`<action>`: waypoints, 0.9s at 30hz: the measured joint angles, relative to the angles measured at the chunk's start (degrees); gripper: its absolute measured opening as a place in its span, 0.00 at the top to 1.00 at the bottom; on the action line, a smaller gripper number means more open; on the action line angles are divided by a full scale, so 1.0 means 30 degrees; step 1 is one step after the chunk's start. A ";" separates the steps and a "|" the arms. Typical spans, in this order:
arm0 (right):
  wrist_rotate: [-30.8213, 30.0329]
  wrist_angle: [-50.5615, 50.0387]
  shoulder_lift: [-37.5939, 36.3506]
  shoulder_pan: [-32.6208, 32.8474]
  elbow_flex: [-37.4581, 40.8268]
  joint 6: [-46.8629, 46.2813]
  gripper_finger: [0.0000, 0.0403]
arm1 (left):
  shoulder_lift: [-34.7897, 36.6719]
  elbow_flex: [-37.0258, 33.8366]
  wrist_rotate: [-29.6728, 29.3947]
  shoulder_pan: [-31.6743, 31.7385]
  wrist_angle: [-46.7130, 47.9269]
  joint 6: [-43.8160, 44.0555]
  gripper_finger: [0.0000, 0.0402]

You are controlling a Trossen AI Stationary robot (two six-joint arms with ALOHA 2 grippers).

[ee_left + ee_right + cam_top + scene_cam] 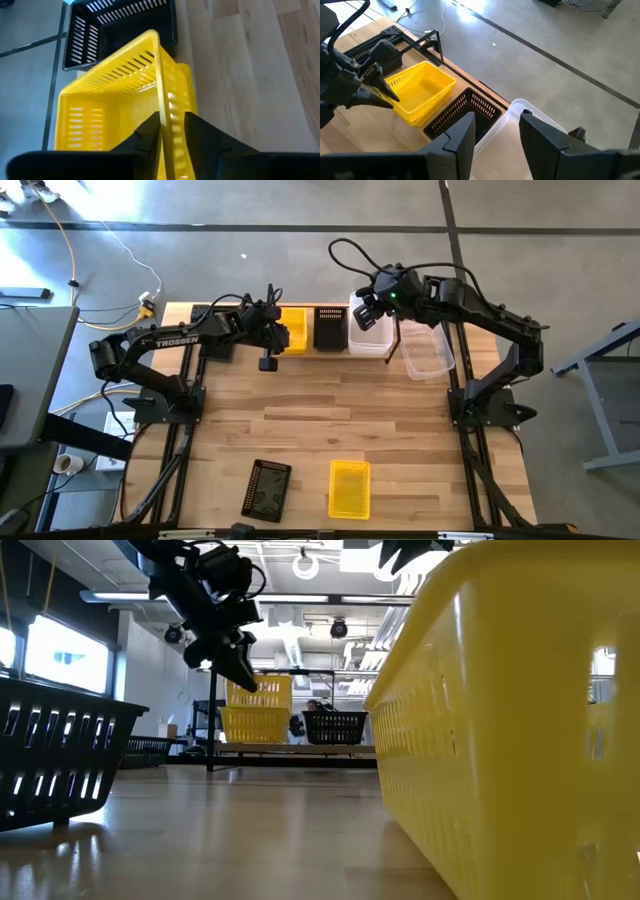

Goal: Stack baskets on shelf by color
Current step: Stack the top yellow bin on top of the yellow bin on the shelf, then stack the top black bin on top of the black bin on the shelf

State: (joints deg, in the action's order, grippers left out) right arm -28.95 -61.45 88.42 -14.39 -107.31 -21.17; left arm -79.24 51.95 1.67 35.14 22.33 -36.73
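On the shelf (pixel 300 749) at the table's far edge, an upper yellow basket (pixel 115 95) sits tilted in a lower yellow one (pixel 254 726). My left gripper (pixel 172 117) is open, with one finger inside and one outside the upper basket's near wall. Beside the yellow pair stand a black basket (pixel 330 327) and a clear basket (pixel 371 335). My right gripper (pixel 496 125) hangs open high above the clear basket (pixel 540 122) and holds nothing. My left gripper stands astride the rim of the upper yellow basket's near wall (pixel 167 107), slanting down from the table's near left. A gap shows beside the outer finger (pixel 202 132). The inner finger (pixel 147 131) lies close to the wall; whether it touches I cannot tell.
A second clear basket (pixel 428 352) lies on the table to the right of the shelf. Near the front edge lie a black basket (pixel 266 488) and a yellow basket (pixel 349 488). Between them and the shelf the wooden tabletop (pixel 330 415) is bare.
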 joint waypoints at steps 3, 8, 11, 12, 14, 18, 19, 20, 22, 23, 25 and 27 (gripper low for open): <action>0.0000 0.0000 0.0000 0.0000 0.0000 0.0000 0.65 | 0.0014 -0.0003 -0.0002 -0.0060 0.0005 0.0012 0.76; 0.0000 0.0000 0.0005 0.0000 0.0000 0.0000 0.65 | 0.0102 -0.0030 -0.0419 -0.0212 -0.0160 0.0175 0.71; 0.0000 0.0000 0.0007 0.0000 0.0000 -0.0153 0.65 | 0.0056 0.0231 -0.0490 -0.0270 -0.0037 0.0809 0.70; 0.0000 0.0000 0.0007 0.0000 0.0000 -0.0304 0.65 | 0.0044 0.0377 -0.0503 -0.0267 0.0001 0.1104 0.69; 0.0006 0.0000 0.0007 0.0000 0.0000 -0.0358 0.65 | 0.0051 0.0794 -0.0554 -0.0248 0.0015 0.1663 0.69; 0.0007 0.0000 0.0007 0.0000 0.0000 -0.0347 0.65 | 0.0058 0.1963 -0.0495 -0.0258 0.1301 0.2475 0.69; 0.0007 0.0000 0.0007 0.0000 0.0000 -0.0342 0.65 | 0.0060 0.2333 -0.0489 -0.0272 0.1748 0.2595 0.69; 0.0017 0.0000 0.0007 0.0000 0.0000 -0.0335 0.65 | 0.0080 0.2690 -0.0426 -0.0311 0.2169 0.2718 0.69; 0.0070 0.0000 0.0007 0.0000 0.0000 -0.0328 0.65 | 0.0080 0.3418 -0.0379 -0.0456 0.3259 0.2760 0.69; 0.0106 0.0000 0.0007 0.0000 0.0000 -0.0328 0.65 | 0.0080 0.3788 -0.0379 -0.0547 0.3809 0.2760 0.70; 0.0113 0.0000 0.0007 0.0000 0.0000 -0.0306 0.65 | 0.0103 0.4500 -0.0353 -0.0789 0.4691 0.2779 0.70; 0.0117 0.0000 0.0007 0.0000 0.0000 -0.0275 0.65 | 0.0173 0.5127 -0.0332 -0.1040 0.5545 0.3070 0.70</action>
State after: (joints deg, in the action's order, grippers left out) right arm -28.60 -61.45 88.44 -14.39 -107.31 -21.99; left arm -78.72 67.33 0.68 32.02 38.96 -27.52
